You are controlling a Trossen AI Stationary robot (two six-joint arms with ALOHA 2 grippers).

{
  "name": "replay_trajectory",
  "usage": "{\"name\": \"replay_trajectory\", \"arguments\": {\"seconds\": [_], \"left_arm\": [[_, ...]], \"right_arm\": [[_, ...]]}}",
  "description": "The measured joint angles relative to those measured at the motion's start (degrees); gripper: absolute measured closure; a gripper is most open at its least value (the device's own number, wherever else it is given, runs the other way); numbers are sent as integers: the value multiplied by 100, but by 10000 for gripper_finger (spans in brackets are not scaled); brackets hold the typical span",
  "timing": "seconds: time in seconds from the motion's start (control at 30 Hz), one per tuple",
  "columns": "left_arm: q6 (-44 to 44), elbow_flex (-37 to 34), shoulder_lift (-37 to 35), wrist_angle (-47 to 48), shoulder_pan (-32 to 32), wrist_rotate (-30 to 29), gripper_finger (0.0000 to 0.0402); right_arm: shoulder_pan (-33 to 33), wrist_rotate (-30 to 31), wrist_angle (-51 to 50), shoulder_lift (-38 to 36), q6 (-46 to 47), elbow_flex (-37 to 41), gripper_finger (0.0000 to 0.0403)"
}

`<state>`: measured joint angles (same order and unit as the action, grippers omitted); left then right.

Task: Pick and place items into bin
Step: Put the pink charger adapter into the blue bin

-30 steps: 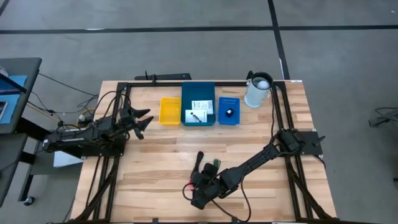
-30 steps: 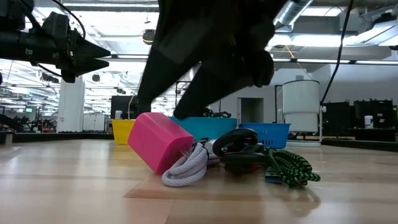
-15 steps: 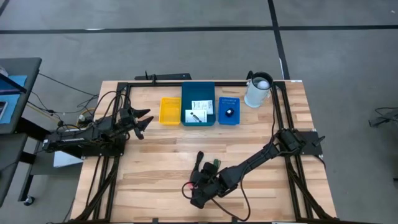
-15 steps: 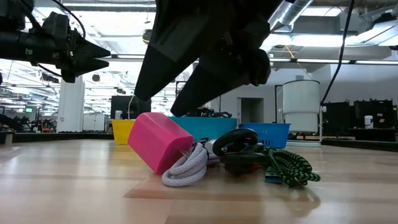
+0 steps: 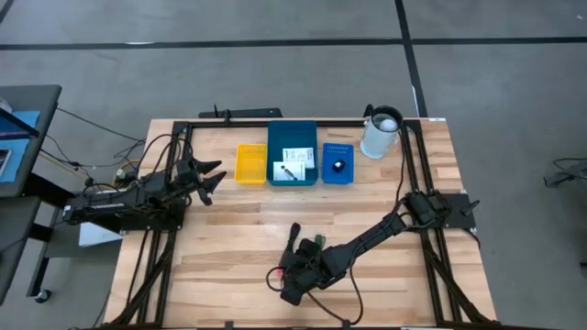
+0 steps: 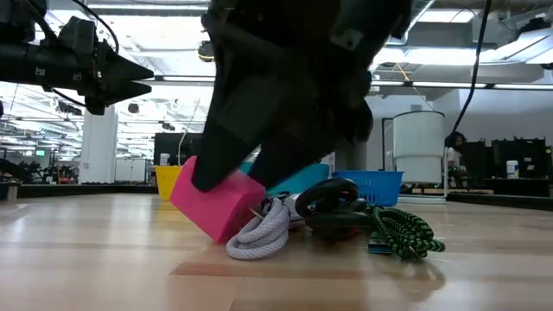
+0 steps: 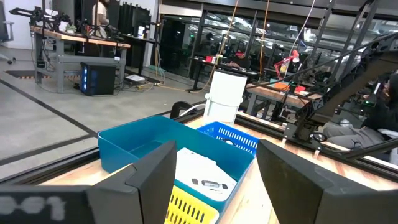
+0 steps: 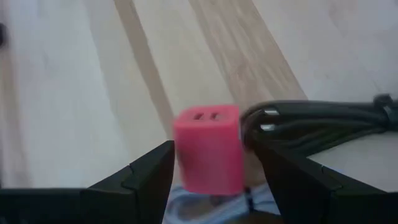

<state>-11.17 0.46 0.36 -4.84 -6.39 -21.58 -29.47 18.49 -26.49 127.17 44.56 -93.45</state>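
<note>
A pink block lies tilted in a small pile near the table's front middle, leaning on a pale grey cord coil. Beside it lie a black cable coil and a green-black braided cable. My right gripper is open and slants down over the pile, one finger on each side of the pink block. My left gripper waits open and level at the table's left. The teal bin holds two white cards. My right gripper straddles the pink block from above, slanting down, with a gap showing on both sides in the right wrist view. In the low view one finger overlaps the block's upper edge. I cannot tell whether it touches.
A yellow bin, the teal bin and a blue bin with a small black object stand in a row at the table's far middle. A white jug stands at the far right. Bare wood lies left of the pile.
My right gripper has come down a little onto the pile, still open, so its fingers now stand lower around the pink block.
</note>
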Motion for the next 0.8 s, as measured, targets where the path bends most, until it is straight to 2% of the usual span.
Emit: {"name": "replay_trajectory", "arguments": {"seconds": [0.1,0.8], "left_arm": [[-1,-1,0,-1,-2,0,189],[-1,-1,0,0,0,0,189]], "right_arm": [[1,-23,264,81,31,-48,168],[130,-311,127,114,-505,-57,168]]}}
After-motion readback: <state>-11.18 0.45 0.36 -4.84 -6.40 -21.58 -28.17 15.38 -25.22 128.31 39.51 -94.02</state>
